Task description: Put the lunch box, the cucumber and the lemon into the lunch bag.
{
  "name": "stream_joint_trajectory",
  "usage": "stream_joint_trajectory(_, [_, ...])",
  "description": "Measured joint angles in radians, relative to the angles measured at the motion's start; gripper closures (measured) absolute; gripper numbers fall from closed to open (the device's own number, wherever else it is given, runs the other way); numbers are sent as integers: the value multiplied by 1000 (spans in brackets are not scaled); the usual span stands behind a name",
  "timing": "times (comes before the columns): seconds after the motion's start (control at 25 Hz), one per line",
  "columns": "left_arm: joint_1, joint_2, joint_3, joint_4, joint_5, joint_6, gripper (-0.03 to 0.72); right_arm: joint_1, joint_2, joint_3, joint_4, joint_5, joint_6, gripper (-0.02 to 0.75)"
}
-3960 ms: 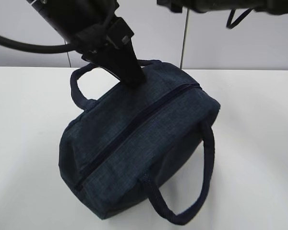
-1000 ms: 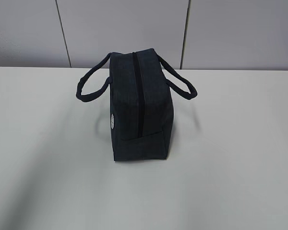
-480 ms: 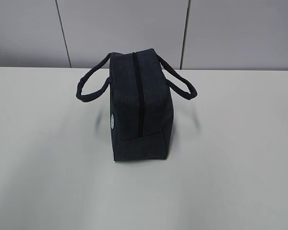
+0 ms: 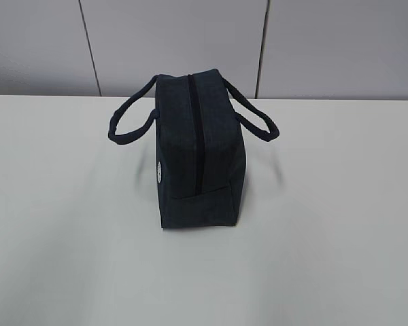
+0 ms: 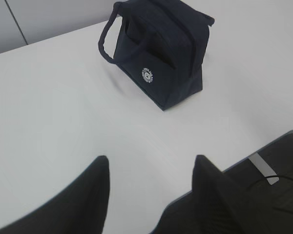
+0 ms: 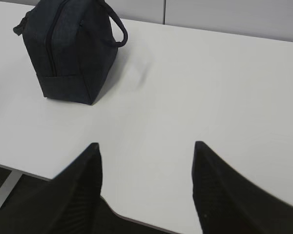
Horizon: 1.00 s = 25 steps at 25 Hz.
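Lunch bag (image 4: 197,159): upright mid-surface (image 4: 340,224), zipper (image 4: 196,129) looks shut, handles drooping either side
Left claw (image 5: 149,168): fingers apart, empty, well back from the bag
Right claw (image 6: 146,156): fingers apart, empty
Lunch box, cucumber, lemon: you see none outside — likely packed
Progress: you can judge it finished, or nearly

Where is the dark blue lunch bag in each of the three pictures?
Exterior view: the lunch bag stands in the middle of the white table, its end facing the camera.
Left wrist view: top, right of the middle, beyond the open left claw.
Right wrist view: top left corner, beyond the open right claw.
Shared landmark: the zipper along the bag's top; the round white logo shows in the exterior and left wrist views.
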Motion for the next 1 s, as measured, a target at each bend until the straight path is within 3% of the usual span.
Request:
stream_joint_trajectory(0.16, [0,-139,87,36,9,-9,314,0,-133,65,-19,2,-2,300])
stream_joint_trajectory(0.48, [0,-311,192,79,38,-14,324,0,-137,194,-53,2,-2,300])
stream_joint_trajectory(1.0, [0,-334,320,120,-1,-14,395,0,-137,328,-91,-89,-2,302])
